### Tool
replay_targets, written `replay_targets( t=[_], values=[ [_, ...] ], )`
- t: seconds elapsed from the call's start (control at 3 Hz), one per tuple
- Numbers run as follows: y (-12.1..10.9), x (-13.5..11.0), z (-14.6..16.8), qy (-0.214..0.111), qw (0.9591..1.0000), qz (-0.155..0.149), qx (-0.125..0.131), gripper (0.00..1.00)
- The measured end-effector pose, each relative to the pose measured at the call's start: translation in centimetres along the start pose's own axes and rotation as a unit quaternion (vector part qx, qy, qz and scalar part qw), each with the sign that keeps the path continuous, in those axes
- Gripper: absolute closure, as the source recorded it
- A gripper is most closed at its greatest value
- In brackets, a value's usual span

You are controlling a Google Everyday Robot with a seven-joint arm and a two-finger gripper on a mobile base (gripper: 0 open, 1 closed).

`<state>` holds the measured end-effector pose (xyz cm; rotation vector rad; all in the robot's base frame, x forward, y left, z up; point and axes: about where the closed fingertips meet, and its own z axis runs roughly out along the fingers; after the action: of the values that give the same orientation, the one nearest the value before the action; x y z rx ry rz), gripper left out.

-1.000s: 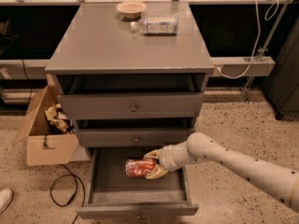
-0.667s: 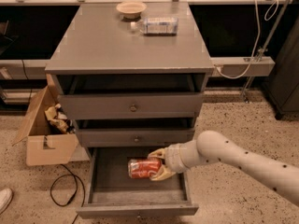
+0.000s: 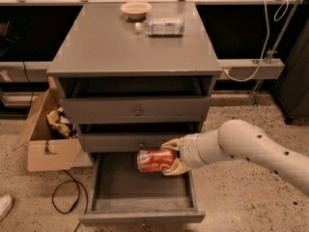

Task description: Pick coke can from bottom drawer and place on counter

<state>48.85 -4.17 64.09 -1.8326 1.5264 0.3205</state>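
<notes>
The red coke can (image 3: 155, 160) lies sideways in my gripper (image 3: 170, 157), whose pale fingers are shut on its right end, one above and one below. The can hangs above the open bottom drawer (image 3: 106, 187), near the drawer's back and just below the middle drawer's front. My white arm reaches in from the right. The grey counter (image 3: 111, 42) is the cabinet's top, well above the can.
A small bowl (image 3: 135, 8) and a clear plastic bottle (image 3: 161, 26) lie at the counter's back. An open cardboard box (image 3: 46, 134) with crumpled paper stands left of the cabinet. A black cable (image 3: 65, 195) loops on the floor. A shoe tip (image 3: 5, 206) shows at bottom left.
The gripper has lifted the can up out of the drawer's bed and drawn it slightly forward; the arm has risen with it.
</notes>
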Motion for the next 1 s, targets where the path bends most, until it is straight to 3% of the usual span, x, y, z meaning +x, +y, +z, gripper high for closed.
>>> replay_targets(
  t=[0.33,0.67,1.0],
  values=[
    [-0.4,-0.2,-0.8,0.000,1.0000,0.000,0.007,1.00],
    [-4.5,-2.1,-8.0,0.003,0.9978,0.002,0.066,1.00],
    [-10.0,-4.6,-14.0,0.018,0.9947,-0.010,0.101,1.00]
  ],
)
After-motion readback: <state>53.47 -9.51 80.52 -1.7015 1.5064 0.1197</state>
